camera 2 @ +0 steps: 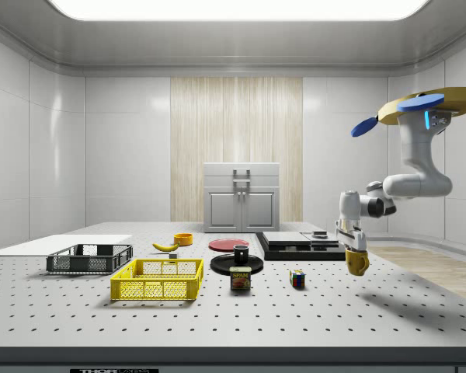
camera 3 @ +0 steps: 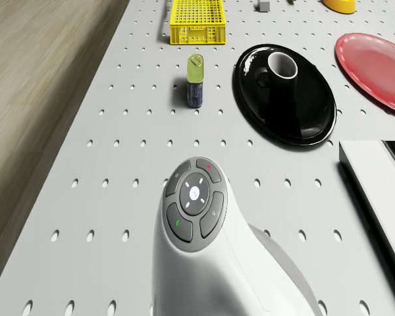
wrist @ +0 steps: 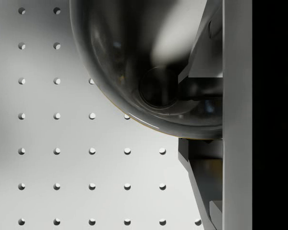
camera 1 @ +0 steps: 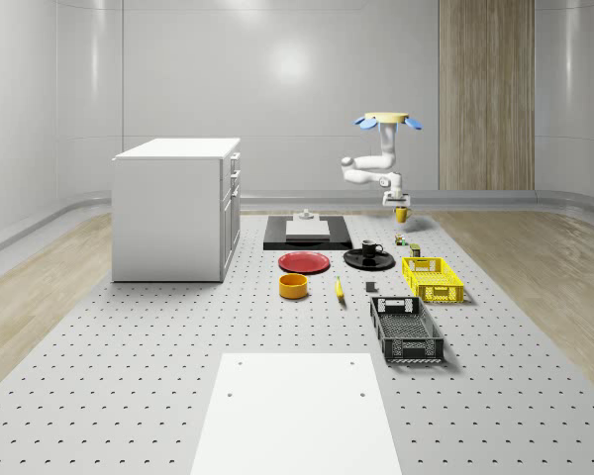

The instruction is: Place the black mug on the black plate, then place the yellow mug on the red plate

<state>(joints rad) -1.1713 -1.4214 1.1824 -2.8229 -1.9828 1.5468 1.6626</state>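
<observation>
The drone (camera 2: pixel 427 105) hovers beyond the counter's (camera 2: pixel 217 311) far corner, its claw (camera 2: pixel 354 250) clamped on the yellow mug (camera 2: pixel 357 263), which hangs clear above the counter. The black mug (camera 1: pixel 371 248) already stands on the black plate (camera 1: pixel 369 260). The red plate (camera 1: pixel 304 262) lies just past it, so a low carry could clip that mug. The hold looks to be on the rim alone; a sway might shake the yellow mug loose.

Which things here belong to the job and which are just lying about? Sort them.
Job: black mug on black plate; yellow mug in gripper; red plate.

Lying about: yellow crate, black crate, orange bowl, banana, can, cube, cabinet.
</observation>
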